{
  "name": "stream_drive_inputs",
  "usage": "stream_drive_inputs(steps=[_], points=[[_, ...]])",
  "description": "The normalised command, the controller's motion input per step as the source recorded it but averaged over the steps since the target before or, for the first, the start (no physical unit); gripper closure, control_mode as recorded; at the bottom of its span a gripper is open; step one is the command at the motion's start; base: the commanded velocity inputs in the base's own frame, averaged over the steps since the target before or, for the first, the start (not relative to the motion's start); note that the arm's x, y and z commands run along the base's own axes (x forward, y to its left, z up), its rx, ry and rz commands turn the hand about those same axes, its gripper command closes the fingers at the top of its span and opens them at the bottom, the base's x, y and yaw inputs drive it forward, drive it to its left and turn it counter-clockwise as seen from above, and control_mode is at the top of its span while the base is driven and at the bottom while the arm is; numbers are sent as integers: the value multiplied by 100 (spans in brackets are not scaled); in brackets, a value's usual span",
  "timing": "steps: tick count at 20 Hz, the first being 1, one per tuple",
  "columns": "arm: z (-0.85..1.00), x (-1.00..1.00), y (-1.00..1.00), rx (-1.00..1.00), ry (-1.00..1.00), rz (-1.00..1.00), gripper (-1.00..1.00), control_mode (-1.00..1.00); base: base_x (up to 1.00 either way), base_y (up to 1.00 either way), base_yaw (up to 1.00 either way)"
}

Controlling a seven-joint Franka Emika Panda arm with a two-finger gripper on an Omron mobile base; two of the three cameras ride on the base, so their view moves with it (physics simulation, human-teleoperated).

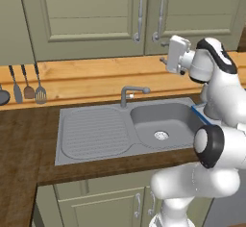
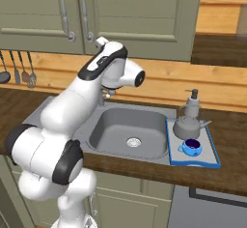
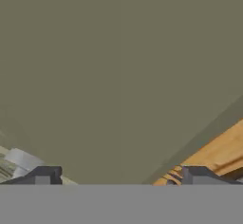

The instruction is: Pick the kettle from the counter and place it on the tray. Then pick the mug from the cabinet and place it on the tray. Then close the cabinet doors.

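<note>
Taking the sink (image 2: 128, 133) as the landmark and reading from left to right in the right base view: above and behind its left half, the two cabinet doors (image 2: 96, 9) are seen shut flush or nearly so, their bar handles (image 2: 66, 13) side by side. Above the sink's left rim the gripper (image 3: 118, 176) is held up against the door face, its fingers spread wide with nothing between them. Just right of the sink, on the worktop (image 2: 226, 125), the tray (image 2: 211, 157) is found with the kettle (image 2: 186, 126) and the mug (image 2: 192, 147) both set on it. The closing step is judged finished or nearly so; if any gap remains, a flat, gentle push near the handle edge is advised, with the fingers kept clear of the bars.
</note>
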Motion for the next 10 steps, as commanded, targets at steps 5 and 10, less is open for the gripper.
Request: stream_drive_inputs(steps=[5, 10], points=[[-24, 73, 7, 0, 0, 0, -100, -100, 0, 0, 0], [-24, 70, 12, 0, 0, 0, -100, -100, 0, 0, 0]])
